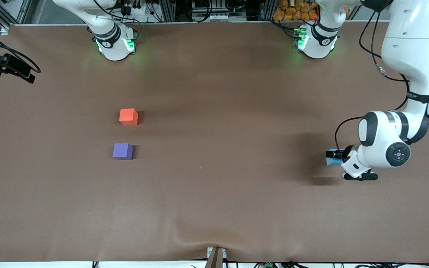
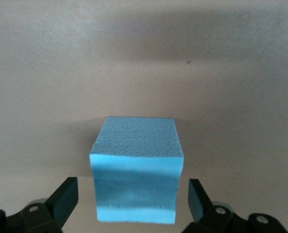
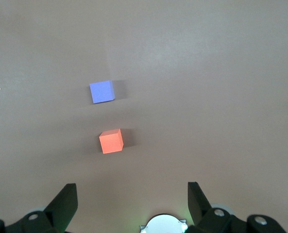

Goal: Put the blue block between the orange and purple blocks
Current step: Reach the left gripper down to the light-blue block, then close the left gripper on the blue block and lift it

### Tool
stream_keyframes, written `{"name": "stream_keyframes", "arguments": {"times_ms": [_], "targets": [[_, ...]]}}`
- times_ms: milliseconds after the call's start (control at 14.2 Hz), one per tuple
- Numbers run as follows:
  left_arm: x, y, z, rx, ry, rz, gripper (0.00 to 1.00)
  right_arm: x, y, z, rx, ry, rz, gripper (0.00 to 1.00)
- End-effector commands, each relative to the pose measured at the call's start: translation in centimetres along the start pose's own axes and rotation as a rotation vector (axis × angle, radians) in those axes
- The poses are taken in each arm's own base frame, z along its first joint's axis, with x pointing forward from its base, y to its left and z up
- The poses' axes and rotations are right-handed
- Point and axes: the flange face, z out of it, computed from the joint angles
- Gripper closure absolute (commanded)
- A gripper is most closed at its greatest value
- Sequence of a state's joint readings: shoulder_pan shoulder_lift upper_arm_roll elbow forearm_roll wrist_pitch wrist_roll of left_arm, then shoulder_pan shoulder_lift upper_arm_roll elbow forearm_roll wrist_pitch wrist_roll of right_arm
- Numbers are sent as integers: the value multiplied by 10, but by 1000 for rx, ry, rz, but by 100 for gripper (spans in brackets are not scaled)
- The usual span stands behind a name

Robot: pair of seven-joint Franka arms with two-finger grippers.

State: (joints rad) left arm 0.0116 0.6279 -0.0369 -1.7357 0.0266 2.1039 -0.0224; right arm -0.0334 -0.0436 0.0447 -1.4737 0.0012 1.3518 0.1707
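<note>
The blue block (image 1: 332, 158) stands on the brown table toward the left arm's end. My left gripper (image 1: 336, 156) is down at it and open. In the left wrist view the block (image 2: 136, 165) sits between my left gripper's (image 2: 132, 199) two fingers (image 2: 65, 196), with a gap on each side. The orange block (image 1: 128, 116) and the purple block (image 1: 122, 151) stand apart toward the right arm's end, the purple one nearer the front camera. My right gripper (image 3: 132, 201) is open and empty, high over its base; its view shows the purple block (image 3: 101, 91) and the orange block (image 3: 110, 141).
The two arm bases (image 1: 116, 44) (image 1: 315, 42) stand along the table's edge farthest from the front camera. My black right gripper (image 1: 8, 67) sticks in at the right arm's end. The brown cloth (image 1: 199, 234) is wrinkled near the front edge.
</note>
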Motion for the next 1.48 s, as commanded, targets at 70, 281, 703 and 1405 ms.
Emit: {"name": "stream_keyframes", "arguments": {"times_ms": [70, 281, 703, 1405], "targets": [[7, 4, 7, 21, 26, 6, 19, -3, 5, -2, 3, -3, 19, 0], [13, 5, -5, 23, 56, 29, 70, -3, 6, -2, 4, -4, 21, 0], [5, 55, -63, 27, 132, 54, 72, -3, 3, -1, 5, -5, 14, 0], [-88, 396, -50, -65, 74, -95, 69, -3, 6, -1, 6, -13, 29, 0]]}}
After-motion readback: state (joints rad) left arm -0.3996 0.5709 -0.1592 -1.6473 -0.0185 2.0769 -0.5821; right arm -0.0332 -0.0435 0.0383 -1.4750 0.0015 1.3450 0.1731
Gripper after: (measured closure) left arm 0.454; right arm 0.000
